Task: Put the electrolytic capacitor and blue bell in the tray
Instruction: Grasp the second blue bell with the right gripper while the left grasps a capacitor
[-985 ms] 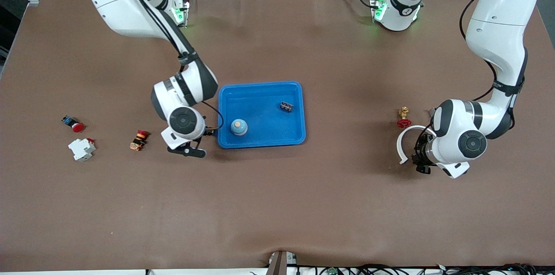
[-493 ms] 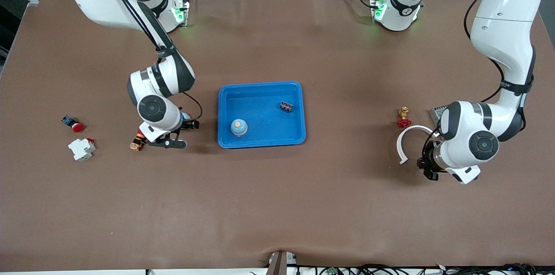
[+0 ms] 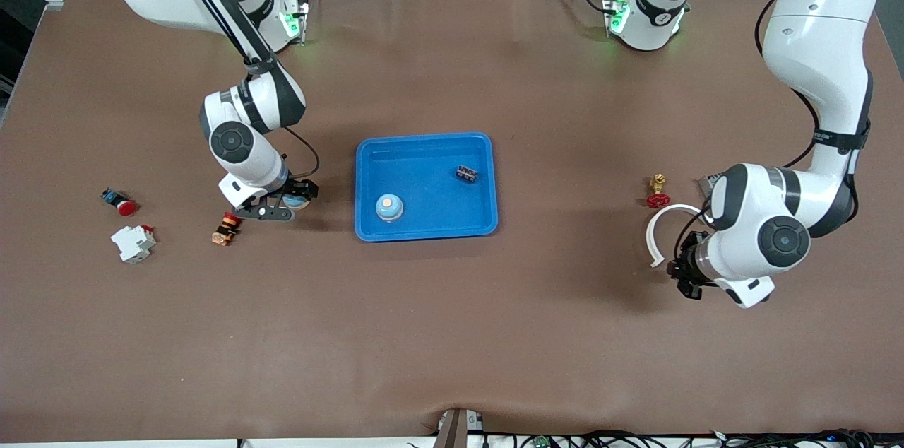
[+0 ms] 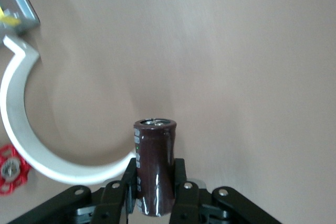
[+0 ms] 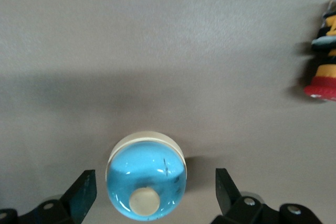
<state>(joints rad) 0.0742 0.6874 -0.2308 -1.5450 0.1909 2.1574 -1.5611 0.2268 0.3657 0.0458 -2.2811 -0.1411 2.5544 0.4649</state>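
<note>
Glossy blue bell (image 5: 146, 181), matt brown table covering (image 3: 452, 335)

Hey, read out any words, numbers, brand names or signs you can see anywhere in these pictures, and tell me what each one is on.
None can be read.
Electrolytic capacitor, held in the left gripper: a strip of light print runs down its brown sleeve, too small to read.
Blue bell between the open right gripper fingers: no print, only a thin dark scratch.
Tray: no lettering visible.
</note>
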